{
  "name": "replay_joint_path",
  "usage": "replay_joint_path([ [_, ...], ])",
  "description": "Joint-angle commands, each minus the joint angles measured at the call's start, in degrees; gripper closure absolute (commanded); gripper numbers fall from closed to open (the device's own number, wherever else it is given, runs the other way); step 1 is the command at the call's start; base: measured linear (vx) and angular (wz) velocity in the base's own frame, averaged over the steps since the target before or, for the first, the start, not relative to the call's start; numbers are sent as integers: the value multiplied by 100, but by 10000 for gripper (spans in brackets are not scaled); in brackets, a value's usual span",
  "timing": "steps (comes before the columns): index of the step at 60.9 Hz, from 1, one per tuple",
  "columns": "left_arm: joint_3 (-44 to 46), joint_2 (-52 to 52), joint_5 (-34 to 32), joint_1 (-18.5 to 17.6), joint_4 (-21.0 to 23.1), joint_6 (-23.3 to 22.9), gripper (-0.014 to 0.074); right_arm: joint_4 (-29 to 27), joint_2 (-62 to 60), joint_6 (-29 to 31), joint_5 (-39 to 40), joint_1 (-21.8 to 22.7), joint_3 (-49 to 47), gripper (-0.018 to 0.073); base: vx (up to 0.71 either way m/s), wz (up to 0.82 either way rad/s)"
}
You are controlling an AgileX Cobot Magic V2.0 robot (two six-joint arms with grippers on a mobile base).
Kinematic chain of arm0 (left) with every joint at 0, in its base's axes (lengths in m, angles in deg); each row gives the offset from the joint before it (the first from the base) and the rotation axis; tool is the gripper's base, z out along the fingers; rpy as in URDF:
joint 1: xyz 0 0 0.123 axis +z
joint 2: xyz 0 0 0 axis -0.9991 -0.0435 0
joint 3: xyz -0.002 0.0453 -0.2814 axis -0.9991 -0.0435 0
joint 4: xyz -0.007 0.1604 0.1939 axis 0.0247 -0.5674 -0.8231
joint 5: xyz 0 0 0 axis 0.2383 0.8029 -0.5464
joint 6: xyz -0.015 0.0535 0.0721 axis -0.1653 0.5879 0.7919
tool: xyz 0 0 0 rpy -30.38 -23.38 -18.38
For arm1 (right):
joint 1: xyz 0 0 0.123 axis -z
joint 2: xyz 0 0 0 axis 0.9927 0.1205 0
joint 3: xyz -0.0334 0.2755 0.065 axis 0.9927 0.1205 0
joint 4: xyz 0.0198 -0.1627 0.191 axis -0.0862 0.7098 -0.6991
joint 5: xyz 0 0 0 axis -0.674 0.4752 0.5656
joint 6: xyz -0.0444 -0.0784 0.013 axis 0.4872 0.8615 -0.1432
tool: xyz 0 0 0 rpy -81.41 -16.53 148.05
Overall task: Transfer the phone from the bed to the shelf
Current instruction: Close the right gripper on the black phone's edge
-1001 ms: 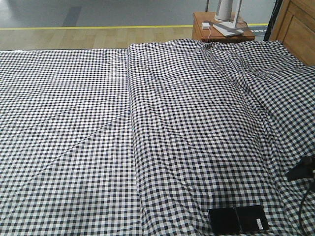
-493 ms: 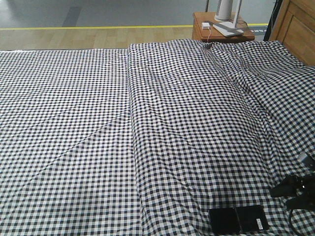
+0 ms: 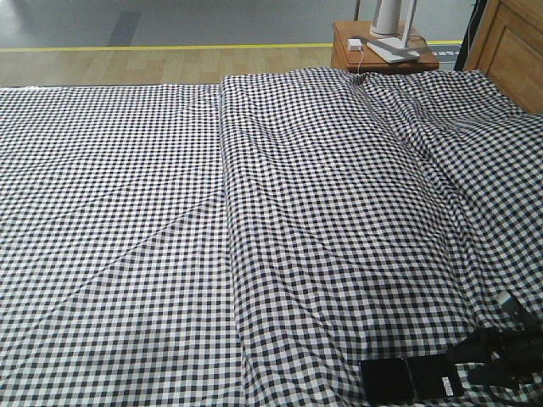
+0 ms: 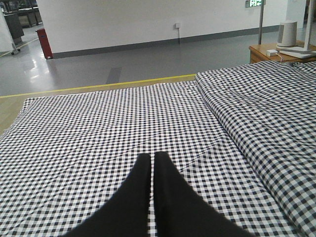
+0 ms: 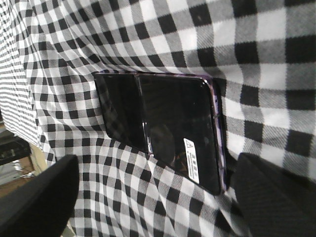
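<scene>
The phone [image 3: 410, 379] lies flat on the black-and-white checked bed [image 3: 254, 212] near the front right corner, glossy black with a small white sticker. In the right wrist view the phone [image 5: 163, 123] fills the middle, its pinkish edge toward the right finger. My right gripper [image 3: 467, 361] is open at the phone's right end, low over the cloth. Its fingers [image 5: 42, 197] stand wide apart, and only the phone's stickered end lies between them [image 5: 155, 170]. My left gripper [image 4: 152, 159] is shut and empty above the bed [image 4: 98, 128]. The shelf is out of view.
An orange-brown nightstand [image 3: 382, 51] with white items stands behind the bed's far right; it also shows as the nightstand [image 4: 276, 49]. A panelled wooden piece [image 3: 513, 47] rises at the back right. A long fold [image 3: 227, 212] runs down the cloth. Grey floor [image 4: 148, 54] lies beyond.
My right gripper has come down and to the left, from the bed's right edge to the phone's right end. The phone has not moved.
</scene>
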Motion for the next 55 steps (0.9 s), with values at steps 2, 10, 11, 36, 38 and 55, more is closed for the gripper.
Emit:
replay_joint_path([
  [2, 132, 68, -412, -34, 52, -33, 595, -336, -159, 259, -335, 12, -64, -35, 0, 0],
  [10, 132, 68, -412, -34, 52, -33, 595, -584, -43, 514, -290, 12, -64, -35, 0, 0],
  [11, 132, 68, -412, -34, 52, -33, 595, -627, -33, 544, -284, 12, -64, -35, 0, 0],
  [36, 132, 68, -412, -34, 52, -33, 595, -948, 410, 702, -520, 12, -64, -35, 0, 0],
  [38, 132, 68, -412, -34, 52, -33, 595, -978, 444, 702, -569, 12, -64, -35, 0, 0],
  [55, 132, 68, -412, -34, 52, -33, 595, -1227, 522, 820, -872, -134, -64, -35, 0, 0],
])
